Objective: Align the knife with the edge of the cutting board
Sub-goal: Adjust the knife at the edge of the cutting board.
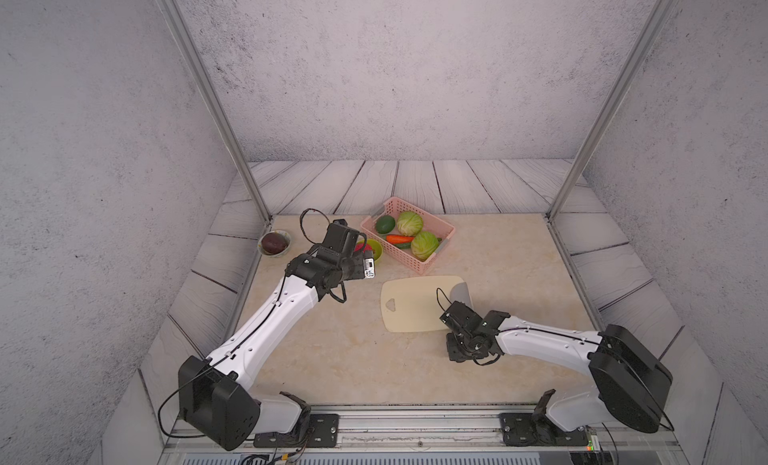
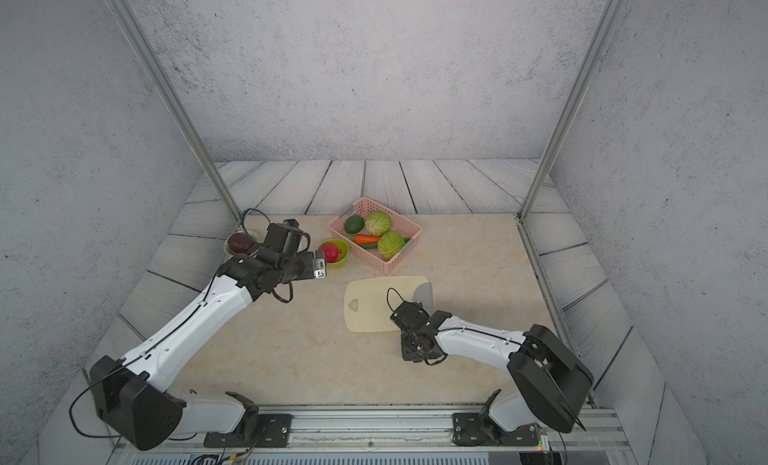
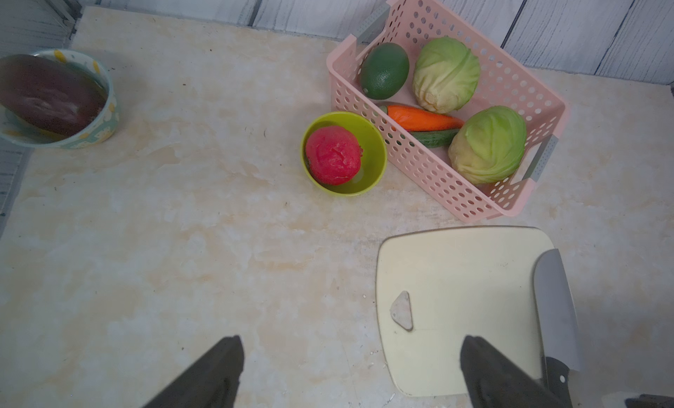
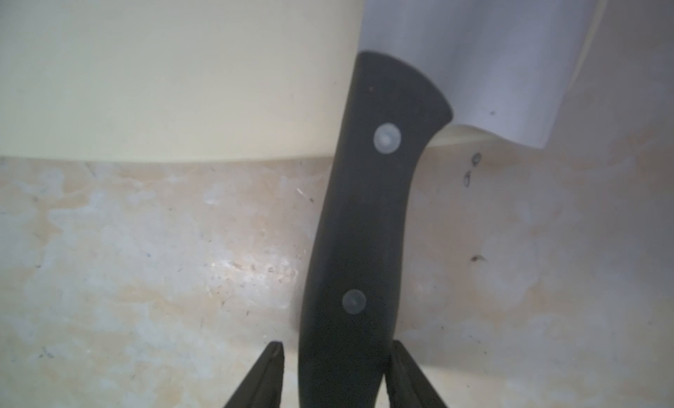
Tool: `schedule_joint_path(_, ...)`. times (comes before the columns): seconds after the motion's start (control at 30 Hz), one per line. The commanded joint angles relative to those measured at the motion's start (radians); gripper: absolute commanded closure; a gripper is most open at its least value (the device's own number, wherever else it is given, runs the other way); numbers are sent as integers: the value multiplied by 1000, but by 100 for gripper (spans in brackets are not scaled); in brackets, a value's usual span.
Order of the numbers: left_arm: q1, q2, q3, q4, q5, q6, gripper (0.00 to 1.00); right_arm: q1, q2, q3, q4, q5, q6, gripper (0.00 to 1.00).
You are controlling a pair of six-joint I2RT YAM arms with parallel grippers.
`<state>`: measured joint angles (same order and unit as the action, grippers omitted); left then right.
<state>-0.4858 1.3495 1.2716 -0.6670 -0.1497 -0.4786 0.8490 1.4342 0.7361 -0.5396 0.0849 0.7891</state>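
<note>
The knife (image 1: pixel 462 293) at 3 o'clock on the cutting board (image 1: pixel 409 307), right gripper (image 4: pixel 335 371) around its handle.
Both top views: blade over the board's 3 o'clock short side, tip toward 12. Left wrist: the left gripper (image 3: pixel 353 351) spread wide, empty. Right wrist: jaws flank the black handle, one touching, a slim gap beside the other.

Cutting board (image 3: pixel 456 297): plain cream. Knife (image 4: pixel 368 205): grey blade, black handle, two pale rivets. Basket (image 3: pixel 437 176), upper right: pink, perforated all over, grey handles. Inside: pale-green cabbages (image 3: pixel 446 72), orange carrot (image 3: pixel 423 121), dark-green fruit (image 3: pixel 384 71). Small bowl (image 3: pixel 375 158), centre: lime, holding red fruit (image 3: pixel 333 155). Left-edge bowl (image 3: pixel 105 129): pale blue-green, yellow motifs; maroon fruit (image 3: pixel 47 96). Tabletop (image 3: pixel 182 242): beige marbling with whitish patches.
</note>
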Motion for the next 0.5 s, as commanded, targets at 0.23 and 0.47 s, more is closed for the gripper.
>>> schedule_joint_path(0.23,-5,14,16,-17,-7,3,2,6,-17,16,-37,33,-5,54)
schedule_joint_path(0.47,-5,17,17,-19,-12,5,2,5,-31,17,-48,42,-15,55)
